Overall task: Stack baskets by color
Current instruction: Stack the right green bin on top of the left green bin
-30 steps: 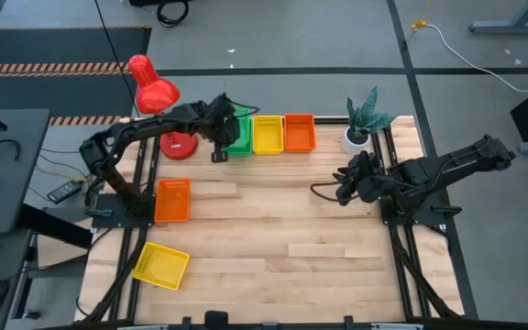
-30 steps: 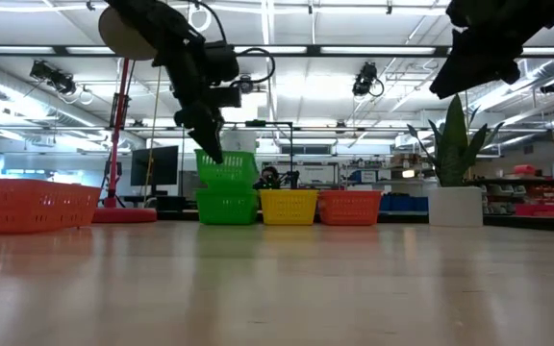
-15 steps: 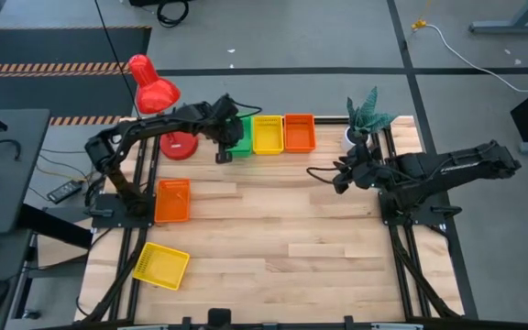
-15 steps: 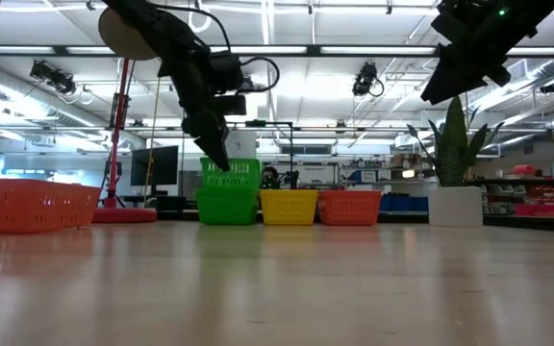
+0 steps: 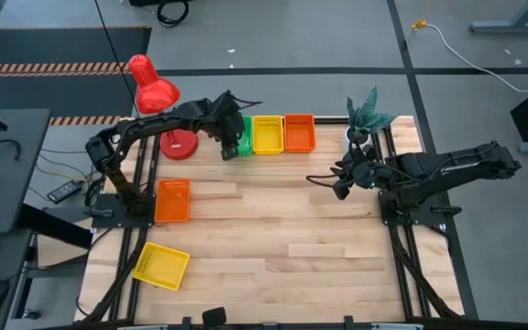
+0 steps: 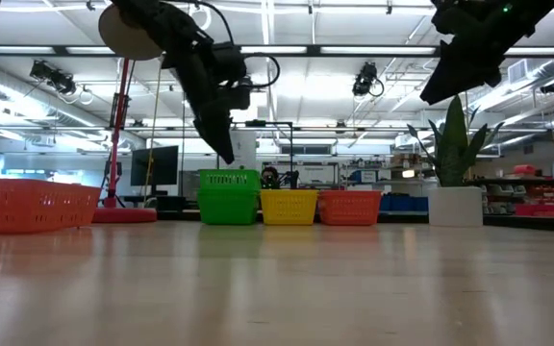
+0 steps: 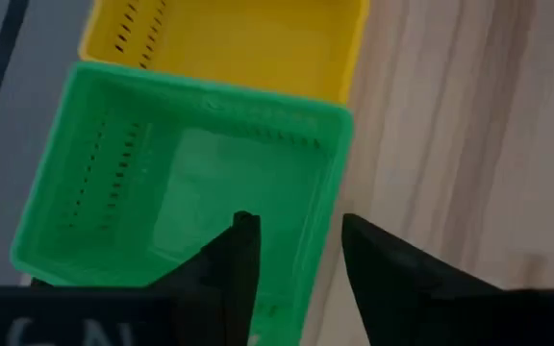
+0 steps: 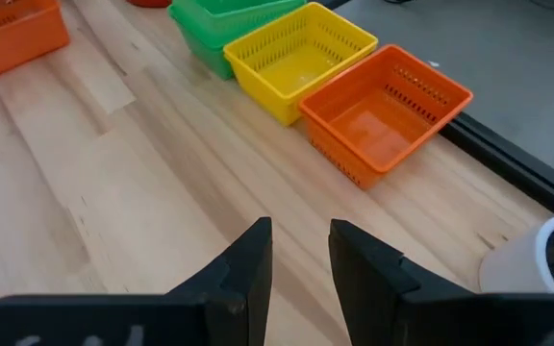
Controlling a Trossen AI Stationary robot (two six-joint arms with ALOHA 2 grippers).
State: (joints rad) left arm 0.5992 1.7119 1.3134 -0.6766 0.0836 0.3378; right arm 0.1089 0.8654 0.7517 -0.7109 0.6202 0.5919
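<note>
At the table's far edge stand a green basket (image 5: 245, 137) nested in another green one (image 6: 227, 204), a yellow basket (image 5: 267, 134) and an orange basket (image 5: 299, 132), side by side. My left gripper (image 7: 299, 226) hovers open just above the green stack's near rim (image 6: 227, 175), one finger on either side of that wall, touching nothing. My right gripper (image 8: 299, 231) hangs open and empty above the table's right side (image 5: 340, 186). A second orange basket (image 5: 172, 200) sits at the left edge and a second yellow basket (image 5: 160, 265) at the near left corner.
A red lamp (image 5: 154, 92) stands on its round base (image 5: 178, 147) just left of the green stack, close to my left arm. A white plant pot (image 5: 357, 137) is at the far right corner. Bare wood (image 5: 273, 229) fills the table's middle.
My left gripper has let go of the upper green basket. A second ago the basket hung raised above the lower green one; it has come down and now sits nested in it. The gripper has rolled about its own axis and stays just above the stack.
</note>
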